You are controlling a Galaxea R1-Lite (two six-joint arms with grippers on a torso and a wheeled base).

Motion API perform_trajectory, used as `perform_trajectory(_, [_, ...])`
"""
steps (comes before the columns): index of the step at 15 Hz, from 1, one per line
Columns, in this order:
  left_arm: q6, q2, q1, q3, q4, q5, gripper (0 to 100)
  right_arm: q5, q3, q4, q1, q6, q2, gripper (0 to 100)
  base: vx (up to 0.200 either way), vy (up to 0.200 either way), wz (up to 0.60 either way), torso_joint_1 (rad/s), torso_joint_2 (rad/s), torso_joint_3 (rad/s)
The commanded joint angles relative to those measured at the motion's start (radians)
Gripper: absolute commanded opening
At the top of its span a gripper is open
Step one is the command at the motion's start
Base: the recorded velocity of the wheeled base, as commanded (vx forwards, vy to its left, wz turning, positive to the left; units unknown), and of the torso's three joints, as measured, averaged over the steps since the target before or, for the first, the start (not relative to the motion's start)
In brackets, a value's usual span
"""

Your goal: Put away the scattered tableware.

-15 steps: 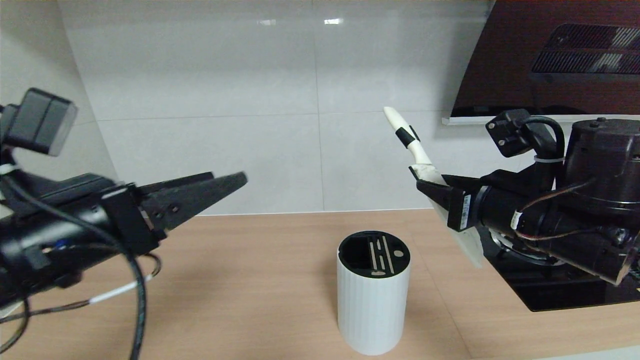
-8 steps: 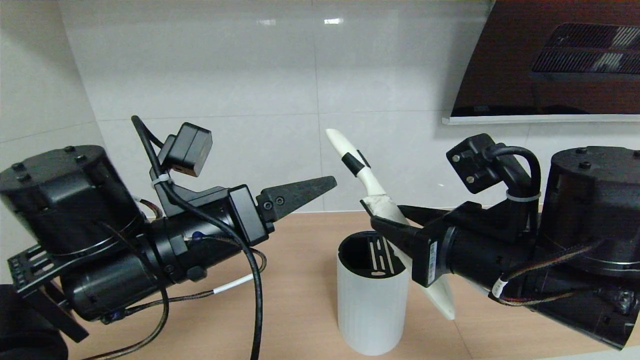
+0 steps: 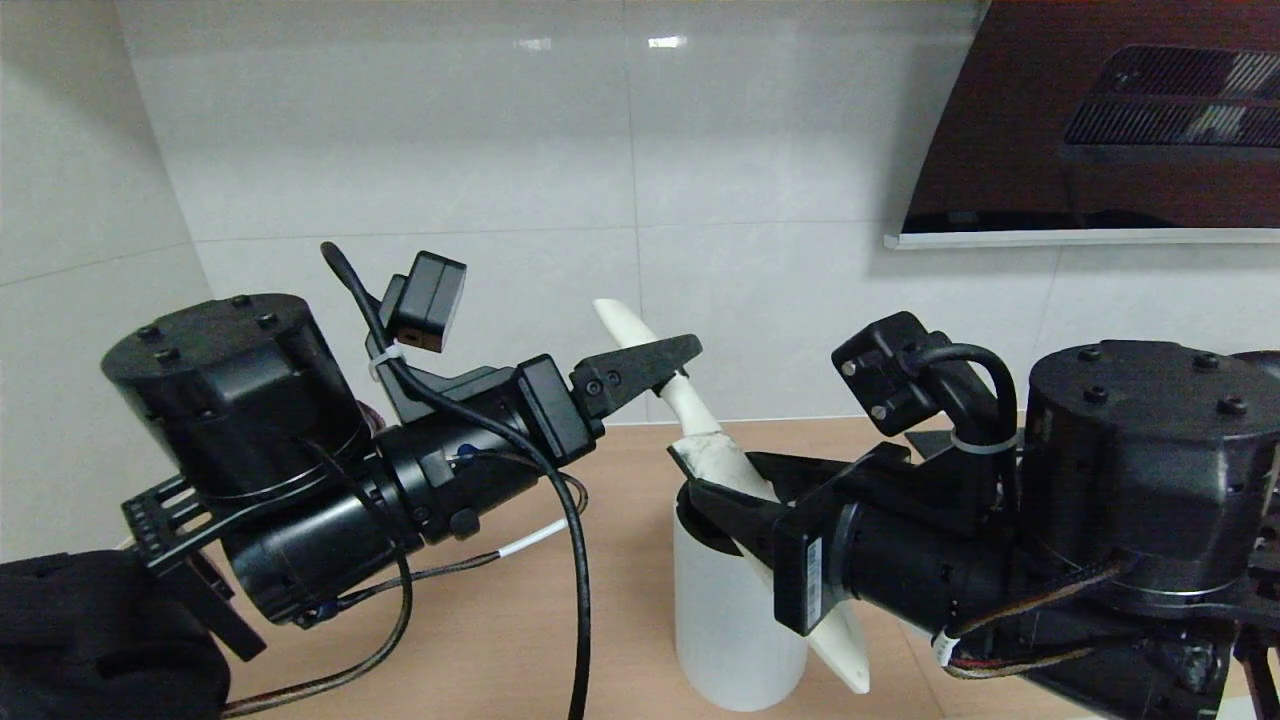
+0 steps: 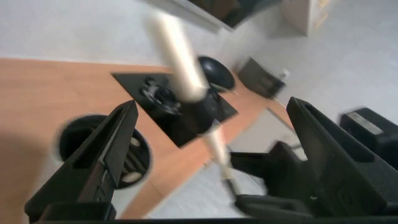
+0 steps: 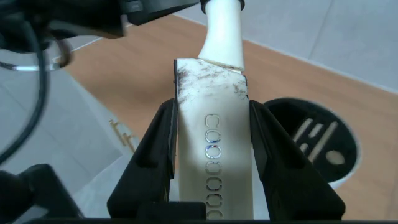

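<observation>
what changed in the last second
The right gripper, shut on the white utensil, moved in from the right and down to the white holder. The left gripper swung in from the left, and its open fingers now flank the utensil's handle. The holder stayed put on the counter.

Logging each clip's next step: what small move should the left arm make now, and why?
Probably close the left gripper on the handle of the white utensil. Its open fingers straddle that handle, while the right gripper is shut on the blade end above the white holder, so a second grip seems due before any release.
</observation>
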Motion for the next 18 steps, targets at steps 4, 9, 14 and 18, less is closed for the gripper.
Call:
perform_trajectory(4, [-0.001,0.02,-0.009,-0.005,-0.001,0.003,100,-0.003,0.011,-0.055,0.017,-0.001,0.043,0,0.0,0.0,0.0,0.0,0.0,0.0])
perform_trajectory(9, [0.0,0.023,-0.009,-0.006,-0.001,0.006,100,-0.003,0.026,-0.055,0.024,-0.004,0.023,0,0.0,0.0,0.0,0.0,0.0,0.0])
perform_trajectory(14, [0.002,0.031,-0.009,-0.005,0.0,0.001,0,-0.003,0.032,-0.055,0.037,-0.004,0.015,0,0.0,0.0,0.0,0.0,0.0,0.0])
perform_trajectory(18, [0.002,0.038,-0.009,-0.005,0.0,0.001,0,-0.003,0.034,-0.055,0.037,-0.006,0.008,0,0.0,0.0,0.0,0.0,0.0,0.0])
